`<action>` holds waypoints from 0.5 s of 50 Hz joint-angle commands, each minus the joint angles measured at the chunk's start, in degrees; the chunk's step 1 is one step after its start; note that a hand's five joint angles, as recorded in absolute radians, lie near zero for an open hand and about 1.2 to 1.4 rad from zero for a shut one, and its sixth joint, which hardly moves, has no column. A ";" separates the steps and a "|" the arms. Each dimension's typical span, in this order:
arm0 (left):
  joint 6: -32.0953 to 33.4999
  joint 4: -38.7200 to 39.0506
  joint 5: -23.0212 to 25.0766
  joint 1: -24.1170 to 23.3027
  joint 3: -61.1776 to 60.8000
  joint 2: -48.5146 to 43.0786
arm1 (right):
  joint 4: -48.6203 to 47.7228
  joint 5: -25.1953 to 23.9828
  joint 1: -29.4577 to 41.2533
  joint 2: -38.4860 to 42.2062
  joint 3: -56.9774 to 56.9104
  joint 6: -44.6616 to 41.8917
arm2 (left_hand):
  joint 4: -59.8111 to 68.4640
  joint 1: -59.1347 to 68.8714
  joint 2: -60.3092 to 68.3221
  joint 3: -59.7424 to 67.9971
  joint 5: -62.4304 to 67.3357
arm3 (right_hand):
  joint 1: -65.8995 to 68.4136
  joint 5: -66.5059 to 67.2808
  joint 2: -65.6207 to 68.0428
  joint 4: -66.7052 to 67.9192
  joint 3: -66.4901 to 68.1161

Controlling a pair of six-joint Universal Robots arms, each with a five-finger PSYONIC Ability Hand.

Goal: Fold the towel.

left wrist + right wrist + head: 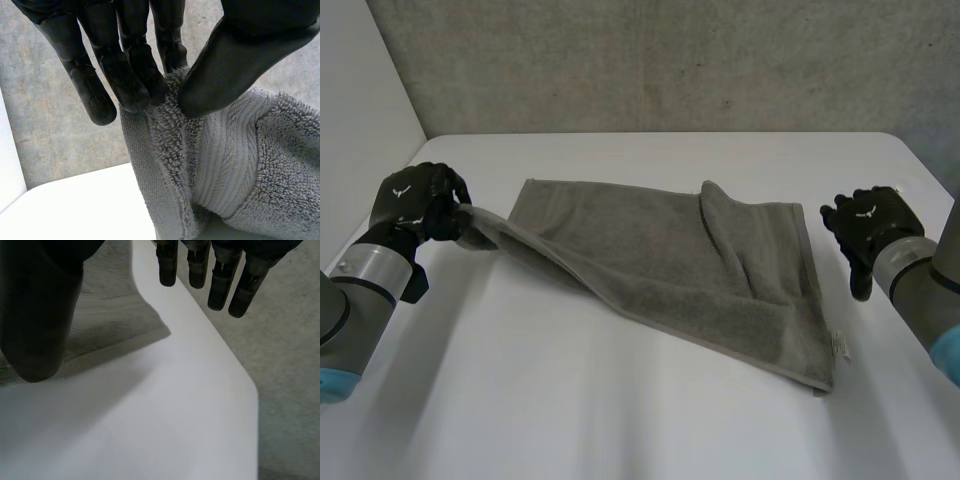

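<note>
Left robot hand (418, 203) pinches only the towel (660, 262) corner — thin grip, could slip; right robot hand (868, 222) spread, off it — fold prob. skews w/o support.

The grey terry towel (660, 265) lies spread across the middle of the frame, its near edge slanting toward the lower right. Its left corner is drawn up at centre left, and a raised fold ridges its upper right part.
</note>
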 commanded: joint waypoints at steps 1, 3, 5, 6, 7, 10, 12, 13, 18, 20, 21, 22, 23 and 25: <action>-0.05 0.00 0.00 -0.01 -0.10 0.04 | 2.30 -3.24 1.24 -5.69 5.86 6.34 | 1.79 6.58 2.47 2.73 5.87 | -2.01 -2.48 -2.64 -3.67 -2.97; 0.04 0.00 0.00 -0.01 -0.19 0.04 | 4.05 -6.39 1.24 -7.79 9.44 9.58 | 1.79 6.58 2.47 2.73 5.87 | 0.66 0.19 0.03 -1.00 -0.30; 0.04 0.00 0.00 -0.01 -0.45 0.04 | 4.50 -8.15 1.33 -9.02 11.37 10.90 | 1.79 6.58 2.47 2.73 5.87 | 4.35 3.87 3.71 2.68 3.39; 0.04 0.00 0.00 -0.01 -0.45 0.04 | 4.59 -9.65 1.07 -10.43 13.48 11.79 | 1.79 6.58 2.47 2.73 5.87 | 8.05 7.57 7.42 6.38 7.09; 0.04 0.09 0.00 -0.01 -0.63 0.12 | 4.59 -9.66 1.06 -10.44 13.50 11.79 | 1.79 6.58 2.47 2.73 5.87 | 8.08 7.61 7.45 6.42 7.12; 0.04 0.09 0.00 -0.01 -0.72 0.21 | 4.32 -10.98 0.71 -12.02 17.63 12.06 | 1.79 6.58 2.47 2.73 5.87 | 8.93 8.45 8.29 7.26 7.96; 0.04 0.09 0.00 -0.01 -0.80 0.21 | 3.88 -11.33 0.71 -12.28 19.30 12.15 | 1.79 6.58 2.47 2.73 5.87 | 8.93 8.45 8.29 7.26 7.96; 0.04 0.09 0.00 -0.01 -0.80 0.21 | 3.54 -11.50 0.71 -12.46 20.70 12.32 | 1.79 6.58 2.47 2.73 5.87 | 8.93 8.45 8.29 7.26 7.96; 0.04 0.09 0.00 -0.18 -0.80 0.21 | -0.60 -11.59 0.62 -12.28 24.23 12.32 | 1.79 6.58 2.47 2.73 5.87 | 8.93 8.45 8.29 7.26 7.96; 0.04 0.09 0.00 -0.27 -0.80 0.12 | -2.87 -11.51 0.62 -12.20 25.54 12.32 | 1.79 6.58 2.47 2.73 5.87 | 8.93 8.45 8.29 7.26 7.96; 0.04 0.00 0.00 -0.36 -0.80 0.12 | -2.88 -11.51 0.62 -12.20 25.54 12.32 | 1.79 6.58 2.47 2.73 5.87 | 8.93 8.45 8.29 7.26 7.96; 0.04 0.09 0.00 -0.36 -0.89 0.04 | -3.67 -11.42 0.62 -11.94 25.89 12.41 | 1.79 6.58 2.47 2.73 5.87 | 8.93 8.45 8.29 7.26 7.96; 0.04 0.09 0.00 -0.36 -0.89 0.04 | -4.11 -11.51 0.62 -11.67 26.24 12.58 | 1.79 6.58 2.47 2.73 5.87 | 9.09 8.62 8.46 7.43 8.13; 0.13 0.09 0.00 -0.45 -0.89 0.04 | -4.72 -11.51 0.71 -11.32 26.42 12.59 | 1.79 6.58 2.47 2.73 5.87 | 9.09 8.62 8.46 7.43 8.13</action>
